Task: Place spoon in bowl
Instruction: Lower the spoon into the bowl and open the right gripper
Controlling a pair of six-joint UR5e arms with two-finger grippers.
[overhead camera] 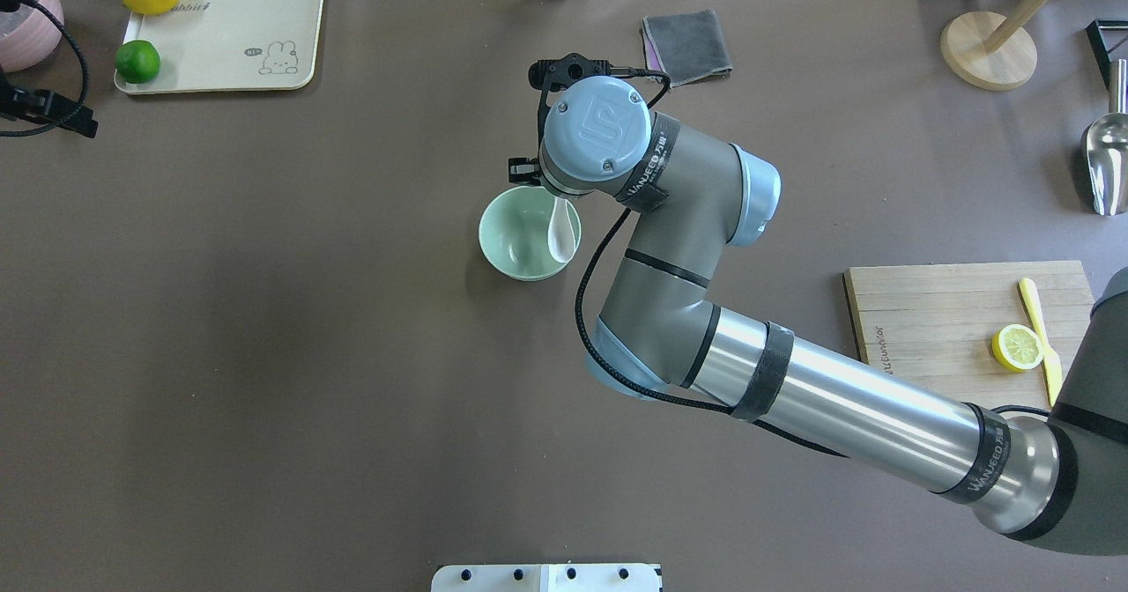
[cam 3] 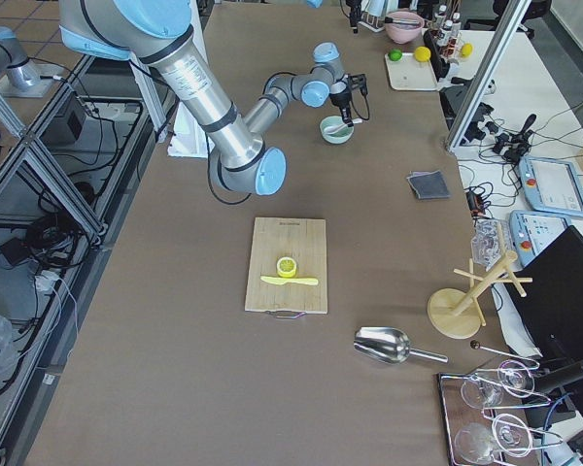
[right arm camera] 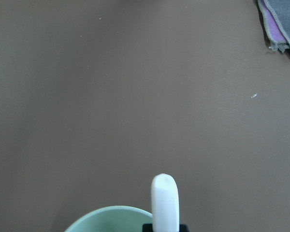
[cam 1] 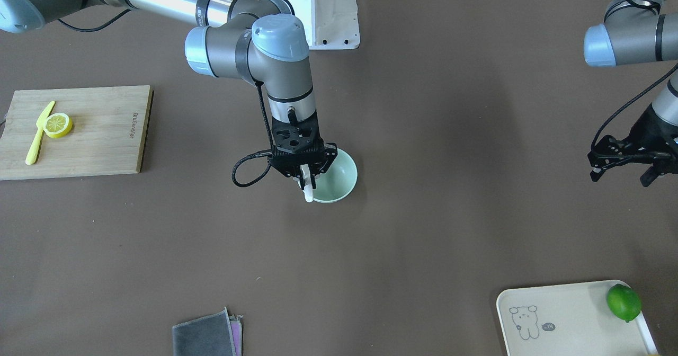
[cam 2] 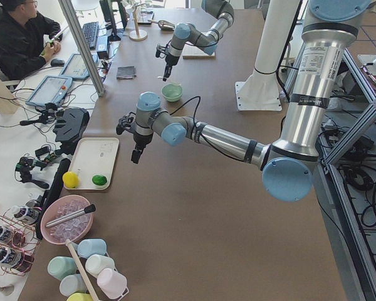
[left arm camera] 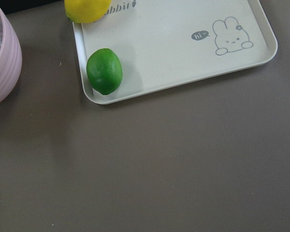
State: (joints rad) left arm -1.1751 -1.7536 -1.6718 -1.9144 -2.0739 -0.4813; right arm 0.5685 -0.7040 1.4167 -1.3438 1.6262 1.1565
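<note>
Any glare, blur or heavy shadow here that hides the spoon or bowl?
Overhead: glare streaks the right arm's metal tube; spoon and bowl are sharp. Right wrist: spoon handle nearly blown white, edges clear. Front-facing: only soft shadows around the bowl.

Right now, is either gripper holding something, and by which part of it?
The right gripper holds the spoon by its handle, with the scoop pointing down into the bowl. The left gripper holds nothing.
</note>
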